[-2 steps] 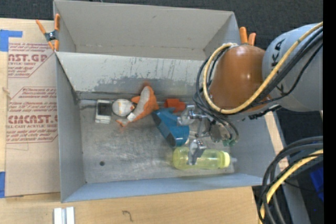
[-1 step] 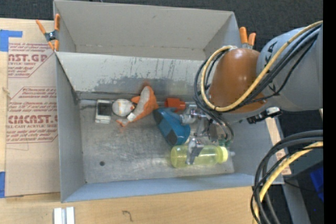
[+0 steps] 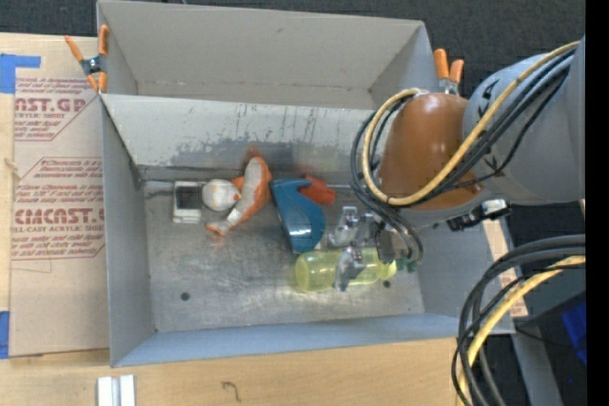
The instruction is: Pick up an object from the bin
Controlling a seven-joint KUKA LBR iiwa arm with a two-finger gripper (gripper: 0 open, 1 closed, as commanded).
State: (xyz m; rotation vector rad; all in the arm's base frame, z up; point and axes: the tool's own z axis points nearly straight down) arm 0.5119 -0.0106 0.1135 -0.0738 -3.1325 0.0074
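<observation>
Hand point(image 3: 351, 261) is low at the front right of the grey metal bin point(image 3: 126, 233), directly over a pale yellow translucent plastic piece point(image 3: 319, 273). The piece is long and rounded, lying on its side on the bin floor, right end under the hand. Can't tell how far open the hand is, or whether it has hold of anything. Just behind sits a blue plastic scoop-shaped thing point(image 3: 297, 218), small orange bit point(image 3: 322, 193) at its back. Further left: orange-and-white curved toy point(image 3: 250, 192), white block point(image 3: 187, 203).
</observation>
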